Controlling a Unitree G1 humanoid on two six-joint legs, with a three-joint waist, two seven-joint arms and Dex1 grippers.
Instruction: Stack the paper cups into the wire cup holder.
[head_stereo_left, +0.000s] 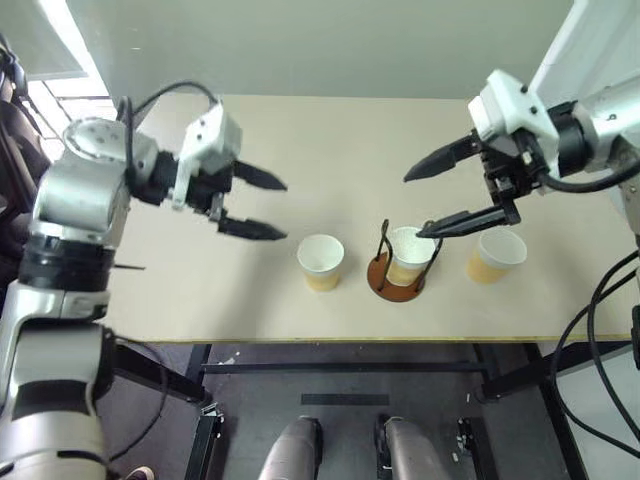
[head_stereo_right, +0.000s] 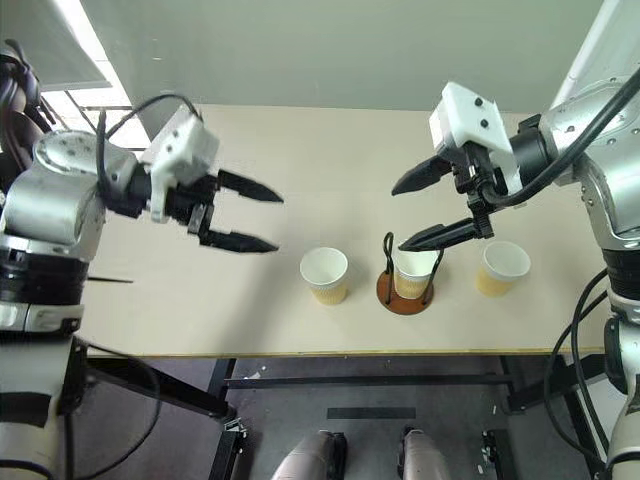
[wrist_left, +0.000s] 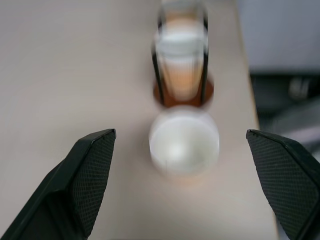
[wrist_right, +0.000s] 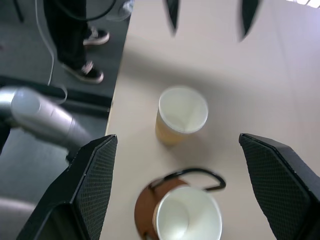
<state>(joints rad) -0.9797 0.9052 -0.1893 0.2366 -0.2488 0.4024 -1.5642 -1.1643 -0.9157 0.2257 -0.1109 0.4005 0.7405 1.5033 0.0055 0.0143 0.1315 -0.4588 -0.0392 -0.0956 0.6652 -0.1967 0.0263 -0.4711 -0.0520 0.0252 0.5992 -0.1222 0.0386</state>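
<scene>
one paper cup (head_stereo_left: 410, 255) sits in the wire cup holder (head_stereo_left: 396, 277), right gripper (head_stereo_left: 423, 204) wide and empty above it, left gripper (head_stereo_left: 268, 207) wide, likely next taking the left cup (head_stereo_left: 321, 262) on the table (head_stereo_left: 200, 290).

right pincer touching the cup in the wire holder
Apart. The right wrist view shows the right pincer open, both fingers standing wide of the cup in the wire holder.
</scene>
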